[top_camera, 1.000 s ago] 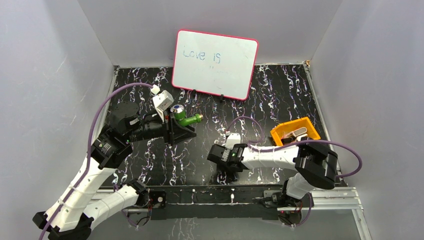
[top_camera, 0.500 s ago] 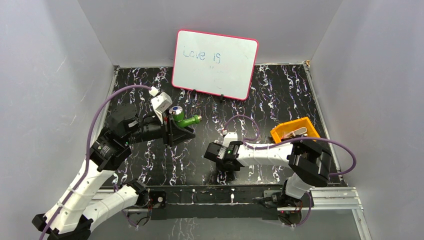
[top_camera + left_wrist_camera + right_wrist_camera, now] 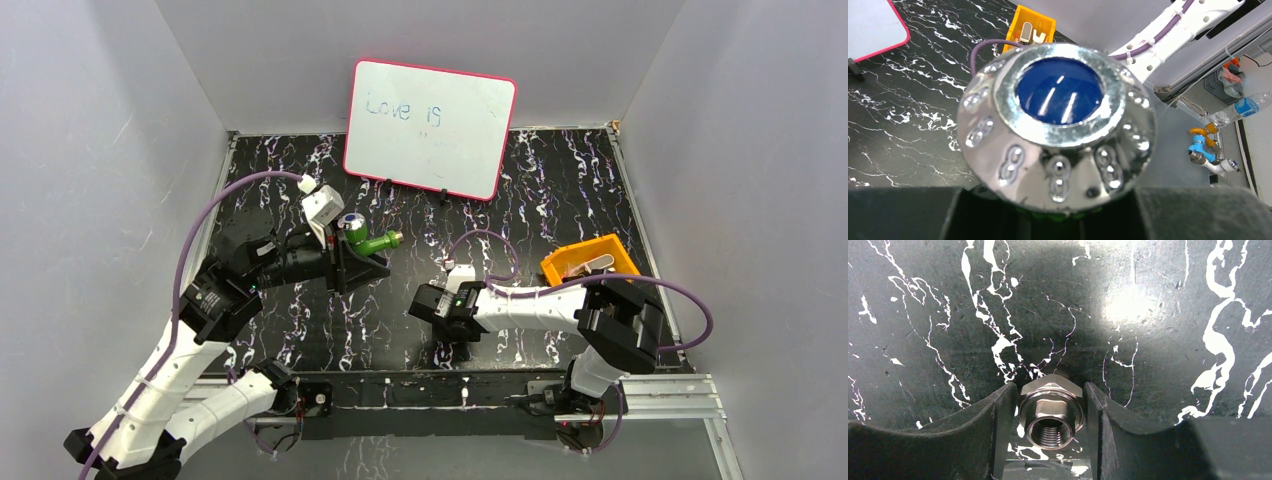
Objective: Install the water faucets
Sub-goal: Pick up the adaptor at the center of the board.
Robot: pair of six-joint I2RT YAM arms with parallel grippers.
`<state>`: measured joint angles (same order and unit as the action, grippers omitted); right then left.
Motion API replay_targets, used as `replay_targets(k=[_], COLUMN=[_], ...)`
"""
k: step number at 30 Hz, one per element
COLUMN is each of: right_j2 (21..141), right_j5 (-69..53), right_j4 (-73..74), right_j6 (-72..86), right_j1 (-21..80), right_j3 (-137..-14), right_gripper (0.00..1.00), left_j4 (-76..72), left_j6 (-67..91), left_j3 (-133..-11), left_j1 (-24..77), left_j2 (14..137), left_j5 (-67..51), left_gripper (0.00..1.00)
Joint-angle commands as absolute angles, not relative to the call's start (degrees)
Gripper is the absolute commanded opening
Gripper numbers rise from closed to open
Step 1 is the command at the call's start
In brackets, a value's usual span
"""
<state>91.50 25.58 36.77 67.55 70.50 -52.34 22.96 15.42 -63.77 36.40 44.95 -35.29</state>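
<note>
**A:** Start at the left. Where is the tap?

**B:** It is off the worktop [image 3: 330, 335], held up by the left gripper [image 3: 354, 250], which is clamped shut around the green body of the tap [image 3: 372, 241]. Its round knob [image 3: 1058, 120], silver with a blue centre, faces the left wrist camera and fills most of that view. The spout sticks out to the right, toward the middle of the worktop.

**A:** So that pick-up is done?

**B:** I'd say so. The tap is in hand, and I can't see anything joined to it.

**A:** And further right?

**B:** The right gripper [image 3: 1049, 394] points down at the worktop near the front middle. A small metal nut [image 3: 1050, 421] sits between its fingers [image 3: 998, 420]. The nut rests on the worktop with its threaded hole facing the camera. The fingers stand right up against its two sides, but I cannot tell whether they pinch it yet.

**A:** How do the tap and nut lie to each other?

**B:** They are well apart, with bare worktop between them.

**A:** Anything at the far right?

**B:** An orange tray [image 3: 555, 265] with whitish pieces sits beside the right arm. Neither gripper is touching it.

**A:** Your reading of progress?

**B:** Early to middle. One part is held, and the other is at the point of being taken. As I judge it, what's left is to lift the nut, bring the two together, line up the threads and screw them tight. No joining has begun.
</note>
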Motion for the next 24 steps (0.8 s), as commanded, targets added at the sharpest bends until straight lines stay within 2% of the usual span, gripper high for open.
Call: replay_targets(k=[1,8,13,18,24], right_j2=[91.52,91.01,91.98,90.89,81.19], right_j5=[22.16,21.99,21.38,23.52,27.43], right_j4=[40.05,39.77,40.12,40.8,36.77], right_j6=[68.92,68.63,68.4,67.35,58.32], right_j1=[70.66,70.66,70.66,70.66,70.66], right_j3=[-51.86,-51.68,-52.14,-53.33,-55.17], right_gripper=[0.62,0.6,0.5,0.33,0.19], left_j4=[22.27,22.2,22.19,22.21,22.21], left_j6=[15.39,15.38,15.32,15.42,15.65], left_j3=[-63.79,-63.72,-63.67,-63.43,-63.83], left_j1=[36.56,36.56,36.56,36.52,36.54], left_j2=[44.29,44.27,44.14,43.82,44.98], left_j5=[-35.51,-35.51,-35.62,-35.34,-36.02], left_gripper=[0.0,0.0,0.0,0.0,0.0])
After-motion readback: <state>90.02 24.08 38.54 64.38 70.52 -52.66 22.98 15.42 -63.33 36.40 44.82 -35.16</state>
